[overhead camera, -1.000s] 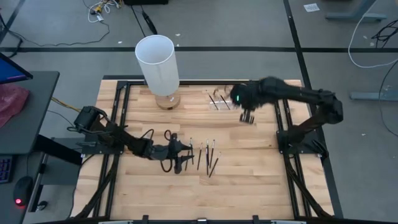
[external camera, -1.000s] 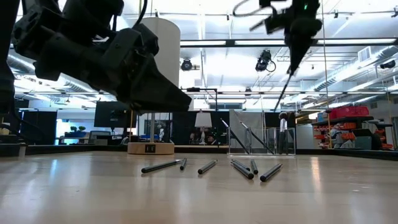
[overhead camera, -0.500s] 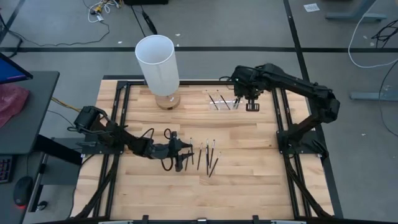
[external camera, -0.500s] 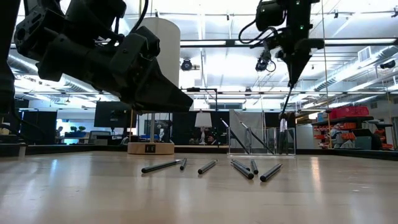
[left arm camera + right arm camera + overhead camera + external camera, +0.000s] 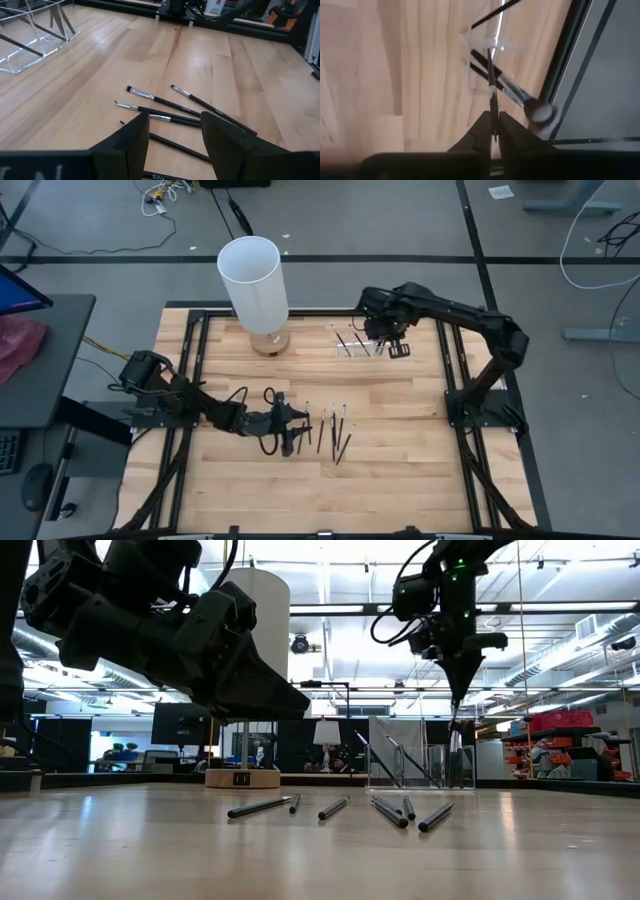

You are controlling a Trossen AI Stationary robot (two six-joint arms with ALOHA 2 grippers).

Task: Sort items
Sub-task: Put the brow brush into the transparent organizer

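I have the right gripper [image 5: 383, 338] up over the clear holder [image 5: 357, 340] at the far side of the table [image 5: 400, 440], right of the tall white cylinder [image 5: 254, 282]. From its wrist camera I see its fingers [image 5: 481, 131] pinched on a thin dark brush [image 5: 491, 92] that hangs down from them into the holder, so I call that claw clenched on the brush. In the low view the same brush [image 5: 456, 715] hangs nearly upright under the gripper [image 5: 455, 690], its lower end inside the holder [image 5: 415, 755]. The holder already has several other sticks leaning in it, one with a round fluffy head [image 5: 539, 111]; I cannot tell whether the held brush touches the holder's floor. My left gripper [image 5: 292, 432] sits low near the middle of the table, at the near side, its fingers [image 5: 131, 142] spread apart with nothing held between them. Just right of it lie the loose brushes [image 5: 333, 430] in a small cluster on the wood, some crossing each other. The left wrist camera shows them just beyond the fingertips: dark handles, silver ferrules, small tips [image 5: 129, 89], with one brush running between the two fingers. In the low view I count about six of them lying flat [image 5: 335, 808], well apart from the holder behind them.
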